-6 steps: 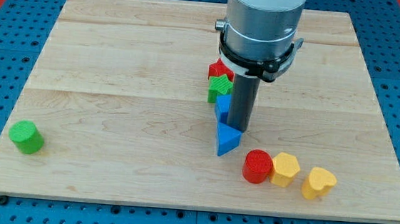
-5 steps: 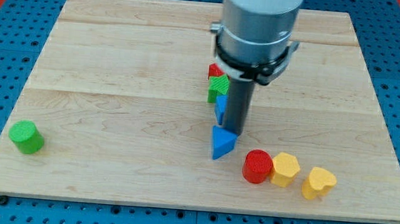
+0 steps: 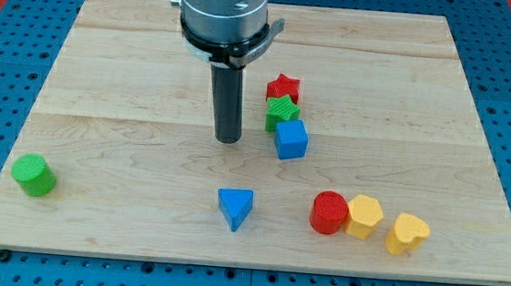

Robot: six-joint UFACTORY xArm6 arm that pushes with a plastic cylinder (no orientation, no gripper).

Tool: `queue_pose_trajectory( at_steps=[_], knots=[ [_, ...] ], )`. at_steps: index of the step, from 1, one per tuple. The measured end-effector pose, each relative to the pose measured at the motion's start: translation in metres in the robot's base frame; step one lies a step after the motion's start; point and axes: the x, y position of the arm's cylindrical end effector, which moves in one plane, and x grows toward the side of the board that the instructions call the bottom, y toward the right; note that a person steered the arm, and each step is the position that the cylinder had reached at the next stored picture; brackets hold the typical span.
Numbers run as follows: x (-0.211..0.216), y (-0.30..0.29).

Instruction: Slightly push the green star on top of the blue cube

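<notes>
The green star [image 3: 281, 110] sits just above the blue cube [image 3: 290, 138] and touches its top edge, near the board's middle. A red star [image 3: 284, 87] lies right above the green star. My tip [image 3: 228, 140] rests on the board to the left of the blue cube, a short gap away, touching no block.
A blue triangle [image 3: 235, 206] lies below my tip. A red cylinder [image 3: 329, 212], a yellow hexagon [image 3: 364, 215] and a yellow heart [image 3: 406, 233] form a row at the lower right. A green cylinder [image 3: 33, 174] sits at the lower left. The wooden board [image 3: 134, 60] has edges all round.
My tip moved left, from the right of the blue cube to its left. The blue triangle was pushed down and left, away from the cube.
</notes>
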Motion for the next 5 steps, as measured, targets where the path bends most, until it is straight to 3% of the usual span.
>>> queue_pose_trajectory(
  at_steps=[3,5],
  knots=[
    [-0.039,0.02],
    [-0.019,0.048]
  ],
)
